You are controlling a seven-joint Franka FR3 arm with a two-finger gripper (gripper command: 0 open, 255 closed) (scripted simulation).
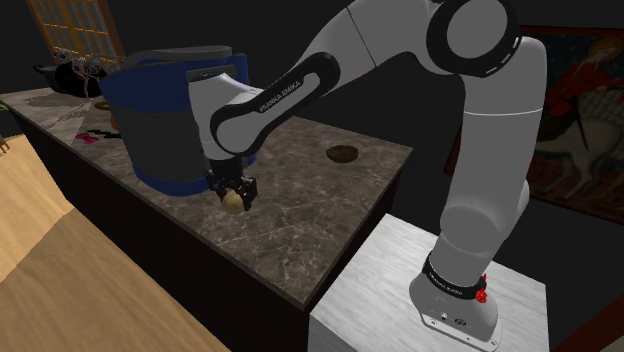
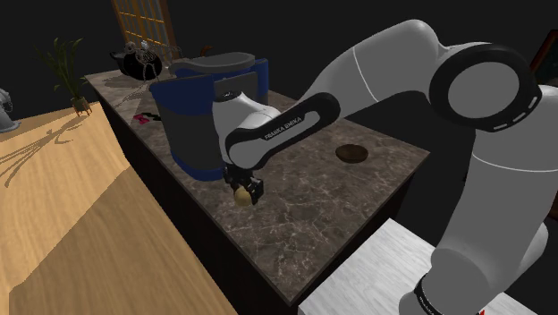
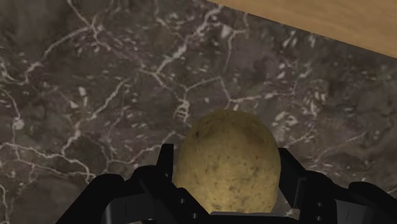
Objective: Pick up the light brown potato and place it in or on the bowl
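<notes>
- Tan and speckled, the potato (image 3: 228,162) is clamped between the two black fingers of the hand (image 1: 231,190), low over the dark marble worktop (image 1: 300,215) near its front edge. I honestly can't tell if it's clear of the stone.
- The bowl (image 1: 343,153) is that small dark brown one, well apart from the hand, off toward the shoulder view's right.
- I'd lift straight up first so the potato doesn't scrape, then swing across.
- There's a big blue and grey tub (image 1: 160,125) just beside the hand, so head away from it rather than around it.
- The potato's round and will probably roll, and the bowl looks shallow. I'd come down low and centred over the bowl before letting go, not drop it from height.
</notes>
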